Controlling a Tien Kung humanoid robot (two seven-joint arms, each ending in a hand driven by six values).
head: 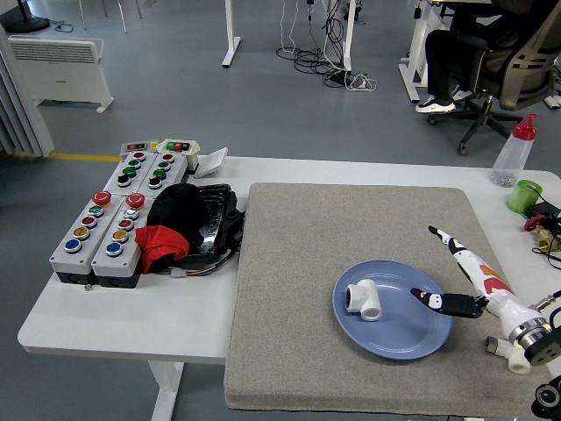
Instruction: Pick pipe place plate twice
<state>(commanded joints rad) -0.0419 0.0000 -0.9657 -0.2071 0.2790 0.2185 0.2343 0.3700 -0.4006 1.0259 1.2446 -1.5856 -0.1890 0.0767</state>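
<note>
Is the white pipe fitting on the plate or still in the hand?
On the plate: the pipe fitting lies there alone; the right hand is open beside it.

From my remote seat: pipe fitting (pixel 363 300) lies on the plate (pixel 412 336), atop the mat (pixel 307 254); button boxes (pixel 110 224) sit left; right hand (pixel 465 279) beside the plate's right rim.

White pipe (pixel 363 300) — blue plate (pixel 394 338)
</note>
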